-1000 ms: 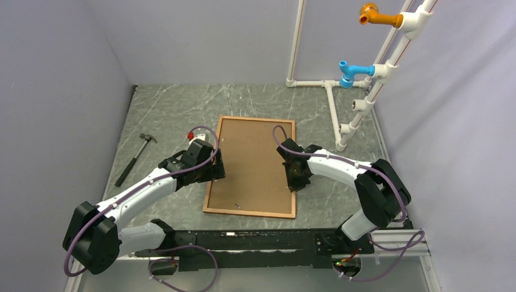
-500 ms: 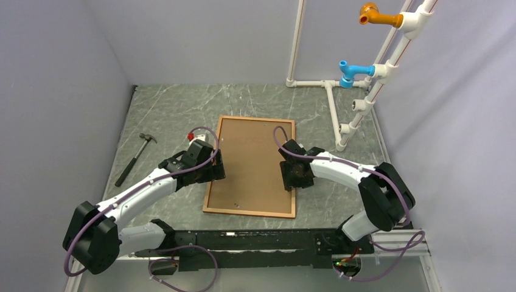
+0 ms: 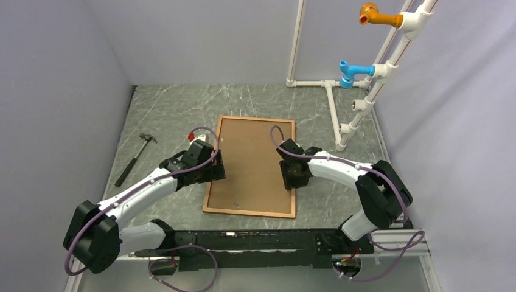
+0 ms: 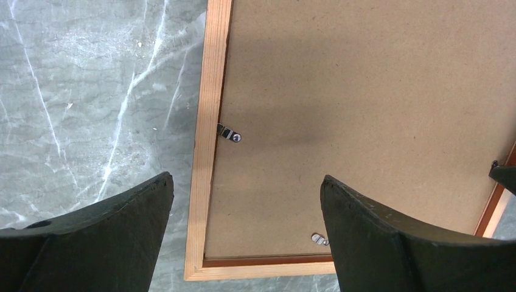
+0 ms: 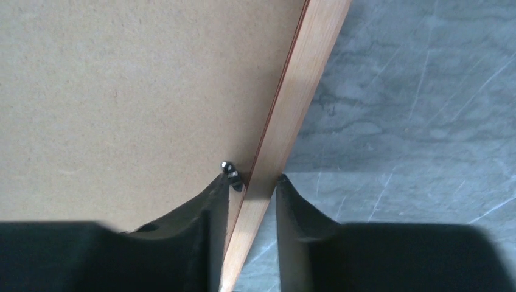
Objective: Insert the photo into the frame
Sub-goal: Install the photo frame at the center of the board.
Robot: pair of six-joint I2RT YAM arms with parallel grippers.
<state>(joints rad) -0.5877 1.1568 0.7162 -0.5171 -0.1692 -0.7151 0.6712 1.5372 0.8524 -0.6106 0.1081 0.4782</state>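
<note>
1. Two arms in the top external view, one on each long side of the frame (image 3: 249,213). It lies flat at mid-bench, back side up, long axis running away from the bases.
2. Brown backing board (image 3: 252,158) fills the frame. The photo is not visible in any view.
3. Left end effector (image 3: 213,172) sits over the frame's left rail. Right end effector (image 3: 292,177) sits at the right rail, roughly opposite.
4. Hammer (image 3: 135,159) on the bench (image 3: 170,109), well left of the frame. Small red item (image 3: 191,135) just off the frame's left rail, behind the left wrist. White pipe rig (image 3: 333,109) stands at far right, with blue and orange fittings.
5. Left wrist view: fingers (image 4: 109,231) spread wide, nothing between them. The pale wooden rail (image 4: 210,121) and its near corner lie below the gap.
6. One metal tab (image 4: 230,135) sits at the rail's inner edge and reaches onto the board. A second tab (image 4: 319,238) shows by the near rail, next to the right finger.
7. Right wrist view: fingers (image 5: 207,213) only narrowly apart, one on each side of the right rail (image 5: 298,97). The rail nearly fills the gap.
8. Inner fingertip sits on the board side, right at a small metal tab (image 5: 230,170). Outer fingertip is on the bench side.
9. Cannot tell whether these fingers clamp the rail or merely bracket it.
</note>
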